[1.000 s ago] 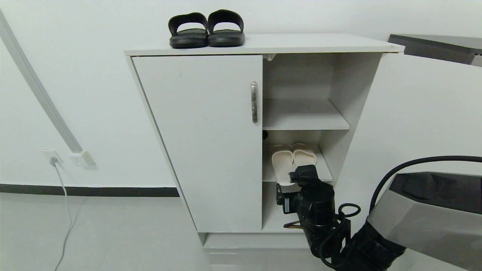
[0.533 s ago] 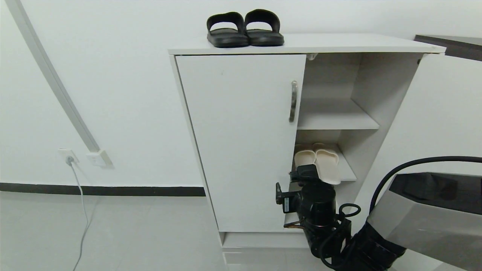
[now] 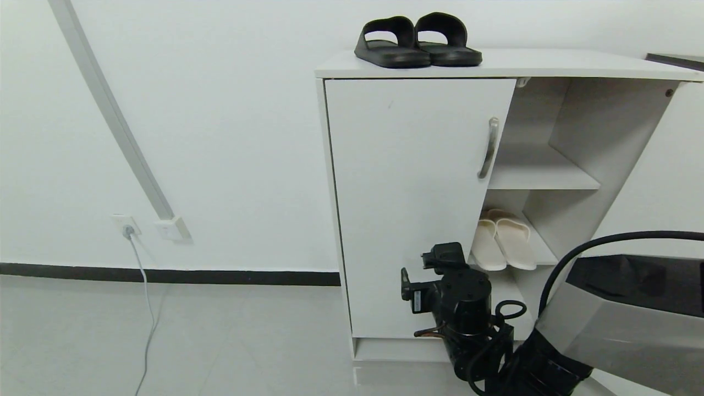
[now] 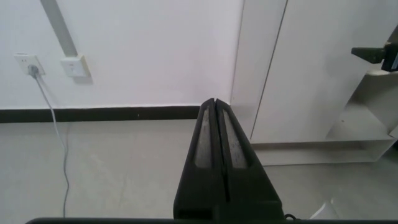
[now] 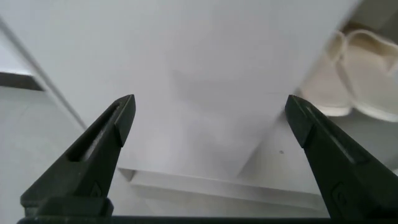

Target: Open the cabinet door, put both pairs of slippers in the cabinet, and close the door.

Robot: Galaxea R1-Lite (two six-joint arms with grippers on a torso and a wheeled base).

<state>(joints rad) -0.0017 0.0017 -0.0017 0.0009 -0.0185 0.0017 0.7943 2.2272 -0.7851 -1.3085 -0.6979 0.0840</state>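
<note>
Wall outlet (image 3: 127, 228) + cable (image 3: 147, 308); closed door (image 3: 410, 209) faces right tool (image 5: 210, 106), spread apart; left tool (image 4: 214, 107) pressed together.

White cabinet (image 3: 412, 220) of smooth, matt laminated board, its handle (image 3: 488, 147) brushed metal with a dull sheen. The black slippers (image 3: 418, 41) look like matt moulded rubber and the cream slippers (image 3: 503, 242) like smooth, soft foam. The wall (image 3: 231, 126) is flat matt paint and the floor (image 3: 231, 341) is pale and smooth with a faint gloss, while the right gripper (image 5: 211, 106) and left gripper (image 4: 214, 106) look like matt black plastic.
</note>
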